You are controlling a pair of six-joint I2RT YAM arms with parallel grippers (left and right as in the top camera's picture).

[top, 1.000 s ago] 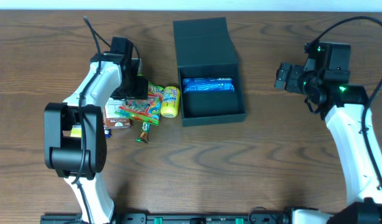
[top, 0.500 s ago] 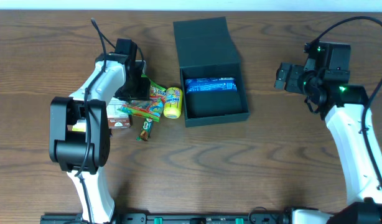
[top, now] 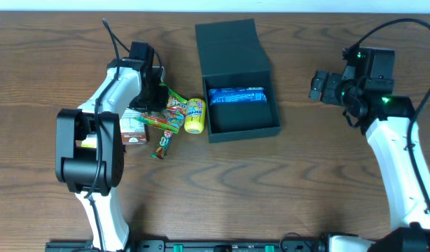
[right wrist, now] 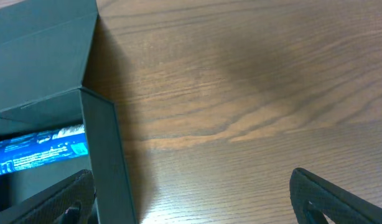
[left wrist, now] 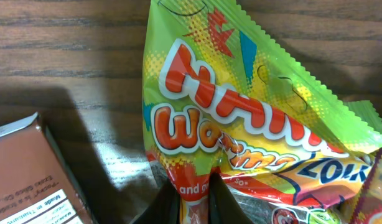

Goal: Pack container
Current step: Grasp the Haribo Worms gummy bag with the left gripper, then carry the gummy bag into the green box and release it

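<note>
The dark teal container (top: 243,120) stands open at the table's middle, its flap lid (top: 229,43) lying back, with a blue packet (top: 234,95) inside. Left of it, my left gripper (top: 157,99) is shut on a green and red candy bag (top: 171,110). In the left wrist view the bag (left wrist: 241,118) fills the middle and right of the frame, and its red lower edge is pinched between the dark fingers (left wrist: 168,206). My right gripper (top: 318,85) hangs open to the right of the container. In its wrist view the container's wall (right wrist: 107,162) and the blue packet (right wrist: 38,152) show at the left, near the left finger.
A yellow bottle (top: 194,115) lies against the candy bag beside the container. A brown carton (top: 133,130) and a small dark bar (top: 162,143) lie under and below my left arm. Bare wood (right wrist: 241,112) stretches right of the container.
My left gripper has closed on the candy bag. The bag and the small bar have shifted slightly. The container slid a little to the right. The right arm has not moved.
</note>
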